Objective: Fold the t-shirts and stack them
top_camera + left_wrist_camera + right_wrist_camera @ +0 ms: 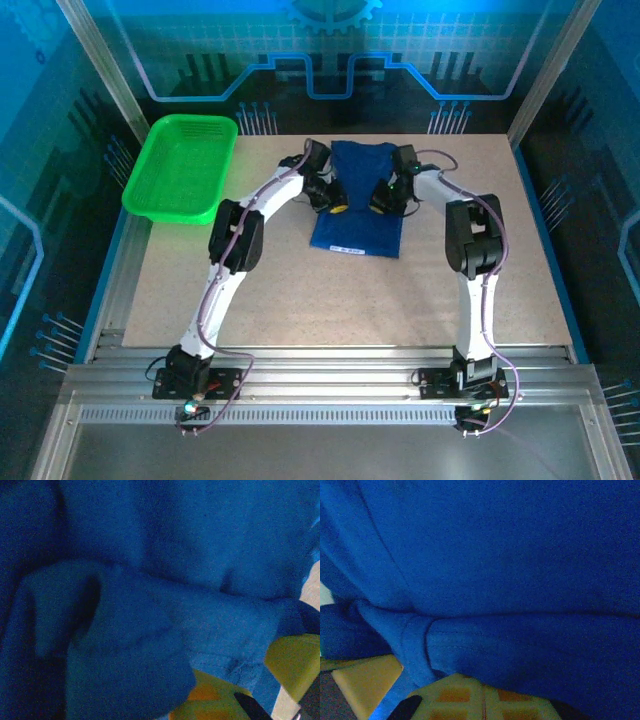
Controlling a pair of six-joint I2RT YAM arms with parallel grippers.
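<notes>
1. Left fingers (292, 662): nearly closed on a fold of the shirt (358, 225) at its left edge, with the cloth bunched between the yellow pads. The hold appears shallow, so a quick lift could pull the fold free and drop that side.
2. Right fingers (480, 702): likewise nearly closed, pinching a gathered ridge of cloth at the shirt's right edge. How many layers lie in the pinch cannot be told. If only the top layer is caught, the layers beneath would stay behind and the fold would open.
3. Both grips together: the two sets of fingers sit at about the same height on opposite edges. Uneven travel of the arms would probably skew the fold line or stretch the cloth taut between them, and moving inward together risks contact between the wrists.
4. Shirt: it lies as a narrow blue strip on the far middle of the worktop (330, 300), running near to far between the arms, with its near end flat. Dragging instead of lifting could wrinkle that flat part.
5. Basket (160, 212): green, at the far left corner, well apart from the shirt. It looks unlikely to interfere unless the left elbow swings wide.
</notes>
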